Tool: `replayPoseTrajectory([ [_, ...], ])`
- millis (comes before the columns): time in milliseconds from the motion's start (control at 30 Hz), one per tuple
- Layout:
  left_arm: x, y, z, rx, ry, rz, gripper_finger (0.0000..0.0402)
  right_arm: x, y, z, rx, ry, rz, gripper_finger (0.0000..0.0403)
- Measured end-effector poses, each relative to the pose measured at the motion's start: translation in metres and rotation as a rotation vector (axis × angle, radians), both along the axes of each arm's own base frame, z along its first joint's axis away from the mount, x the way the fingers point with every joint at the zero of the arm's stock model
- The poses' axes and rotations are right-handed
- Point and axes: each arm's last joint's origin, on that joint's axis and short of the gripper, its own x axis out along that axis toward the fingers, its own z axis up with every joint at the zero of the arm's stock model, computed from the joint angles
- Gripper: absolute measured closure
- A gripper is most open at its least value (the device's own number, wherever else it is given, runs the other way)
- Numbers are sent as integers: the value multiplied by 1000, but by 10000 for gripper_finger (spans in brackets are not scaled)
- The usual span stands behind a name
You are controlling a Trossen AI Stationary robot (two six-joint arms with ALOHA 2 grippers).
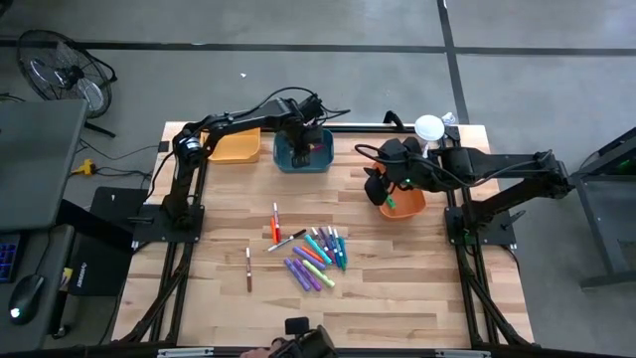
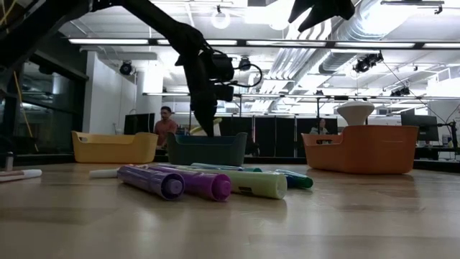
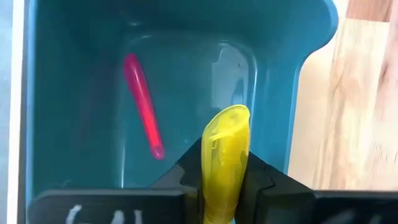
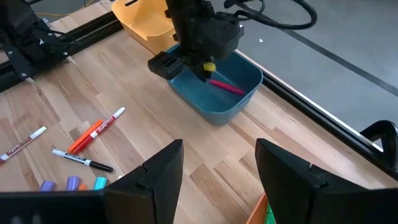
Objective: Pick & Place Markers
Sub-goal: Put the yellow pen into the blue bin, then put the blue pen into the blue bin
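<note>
While clamped, yellow marker [image 3: 225,155] points into teal bin [image 3: 74,93].

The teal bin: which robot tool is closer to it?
Left. The left tool is right over the teal bin, holding a yellow marker. The right tool is off by the orange bin.

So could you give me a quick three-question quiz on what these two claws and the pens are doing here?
1. True or false: the left claw is shut on a yellow marker above the teal bin.
2. What already lies inside that bin? A) a pink marker B) a brown marker C) nothing
3. Fill in: the right claw is open and holds ____.

Key: 1 true. 2 A, the pink marker. 3 nothing; it waits over the table's right side by the orange bin.
</note>
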Motion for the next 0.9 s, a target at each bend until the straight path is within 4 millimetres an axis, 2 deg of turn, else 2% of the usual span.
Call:
replayPoseTrajectory([
  [367, -2, -1, 0, -5, 20, -15, 314, -1, 0, -1, 1, 17, -1, 214],
  [900, -16, -8, -3, -54, 183, 22, 312, -1, 2, -2, 48, 19, 44, 213],
])
